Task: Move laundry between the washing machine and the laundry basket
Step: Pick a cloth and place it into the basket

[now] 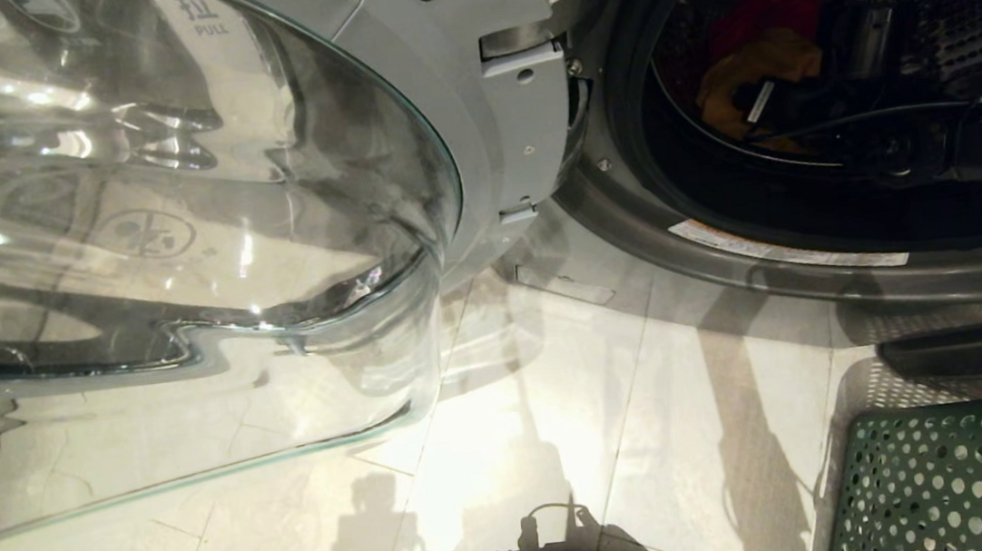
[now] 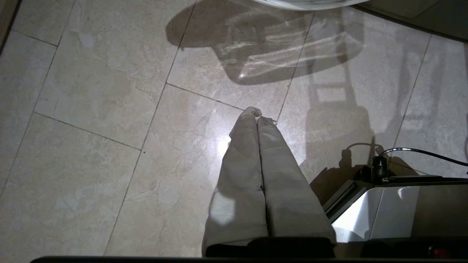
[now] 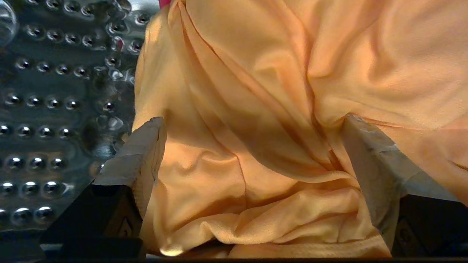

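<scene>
**Ana:** Glass first, filling the near side of the head view: the washing machine's round door [image 1: 174, 208] swung wide open, parked out to the robot's left so the mouth stays clear for the arm.

**Ben:** And the washing machine [image 1: 727, 260] itself, dark grey, has its drum [image 1: 930, 19] exposed. What's inside?

**Ana:** Laundry. A yellow-orange garment [image 1: 761, 64] lies toward the front of the drum, a bright red one [image 1: 768, 4] touching it from behind. A grey piece I can't pick out.

**Ben:** The right arm reaches into the opening, then?

**Ana:** Yes. From its wrist, the right gripper [image 3: 252, 146] has its fingers spread wide, one on each side of a bunched fold of that yellow-orange cloth, with the perforated steel wall just beside. Nothing pinched yet; I'd judge it's set to close on the fold.

**Ben:** The green laundry basket [image 1: 933, 485]?

**Ana:** On the tiled floor [image 1: 515, 419] below the machine's mouth, near for a short drop. Only a corner shows, and no clothes are visible in that part.

**Ben:** Left side?

**Ana:** The left gripper [image 2: 257, 120] hangs parked over the tiles, fingers pressed together, carrying nothing.
</scene>
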Controlling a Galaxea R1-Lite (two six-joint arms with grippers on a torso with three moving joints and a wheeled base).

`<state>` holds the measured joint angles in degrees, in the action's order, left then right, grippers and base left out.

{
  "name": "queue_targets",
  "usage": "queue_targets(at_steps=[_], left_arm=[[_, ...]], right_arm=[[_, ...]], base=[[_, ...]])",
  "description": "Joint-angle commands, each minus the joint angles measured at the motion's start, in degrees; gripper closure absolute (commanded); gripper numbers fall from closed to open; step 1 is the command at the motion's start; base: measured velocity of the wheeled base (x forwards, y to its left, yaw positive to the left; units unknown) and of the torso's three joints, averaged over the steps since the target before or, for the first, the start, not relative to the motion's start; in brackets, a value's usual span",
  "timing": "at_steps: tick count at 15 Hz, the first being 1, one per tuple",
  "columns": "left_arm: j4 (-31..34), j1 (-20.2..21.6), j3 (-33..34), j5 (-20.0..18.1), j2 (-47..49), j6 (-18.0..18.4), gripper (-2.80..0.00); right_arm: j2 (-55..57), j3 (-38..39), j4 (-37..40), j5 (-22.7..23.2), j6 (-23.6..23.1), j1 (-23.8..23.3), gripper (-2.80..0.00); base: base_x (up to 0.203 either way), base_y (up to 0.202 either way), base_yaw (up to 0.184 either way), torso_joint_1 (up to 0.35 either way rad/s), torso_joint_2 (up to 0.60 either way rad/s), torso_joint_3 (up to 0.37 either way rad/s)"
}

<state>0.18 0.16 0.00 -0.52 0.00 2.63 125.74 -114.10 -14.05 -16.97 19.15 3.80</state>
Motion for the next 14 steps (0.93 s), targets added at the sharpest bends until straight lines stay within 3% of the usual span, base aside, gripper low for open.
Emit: queue_targets(at_steps=[1,6,14], left_arm=[[0.0,0.0,0.0,0.0,0.1,0.0,0.0],[0.0,0.0,0.0,0.0,0.1,0.0,0.0],[0.0,0.0,0.0,0.0,0.1,0.0,0.0]], right_arm=[[0.7,-0.1,-1.2,-0.1,-0.2,-0.1,-2.8],[1.5,-0.1,-5.6,0.0,-3.5,-0.2,-2.8],[2.8,-0.2,-5.5,0.4,-3.8,-0.2,-2.8]], base=[[0.0,0.0,0.0,0.0,0.0,0.0],[0.0,0.0,0.0,0.0,0.0,0.0],[0.0,0.0,0.0,0.0,0.0,0.0]])
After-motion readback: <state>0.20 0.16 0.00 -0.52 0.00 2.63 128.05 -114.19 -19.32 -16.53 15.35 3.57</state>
